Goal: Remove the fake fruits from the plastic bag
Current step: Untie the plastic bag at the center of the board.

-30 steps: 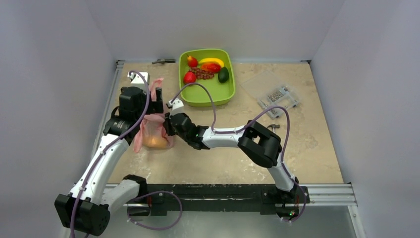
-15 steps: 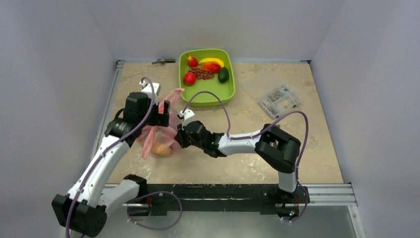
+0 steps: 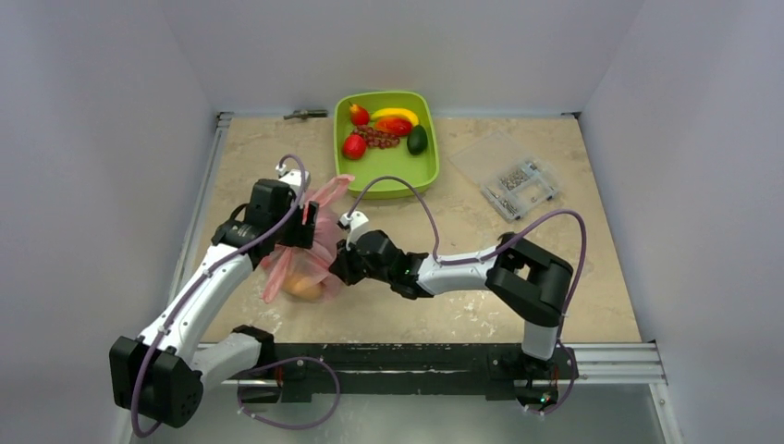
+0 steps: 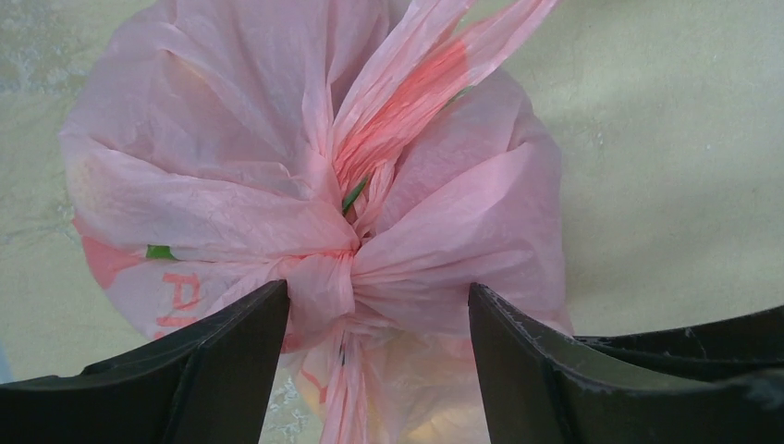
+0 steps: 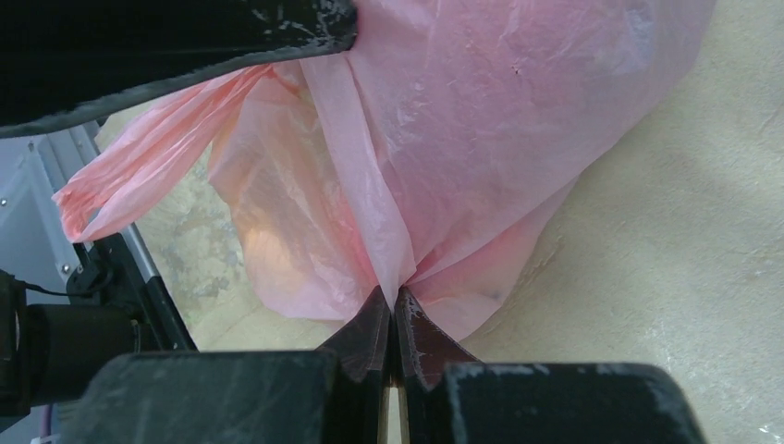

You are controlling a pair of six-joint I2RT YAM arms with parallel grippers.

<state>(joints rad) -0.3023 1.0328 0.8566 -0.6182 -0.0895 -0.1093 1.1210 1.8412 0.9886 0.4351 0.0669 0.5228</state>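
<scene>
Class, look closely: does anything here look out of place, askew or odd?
The plastic bag is bunched into a twisted neck, so its mouth looks closed, with an orange fruit showing through inside.

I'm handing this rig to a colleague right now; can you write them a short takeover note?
Left gripper: open, jaws either side of the plastic bag's bunched neck, not clamped.
Right gripper: shut on a fold low on the bag's side.
Bag: nearer than the green tray and to its left, with an orange-yellow fruit showing through it.
Done: several fake fruits already lie in the tray.
Left: open the bag and take out what remains.
</scene>
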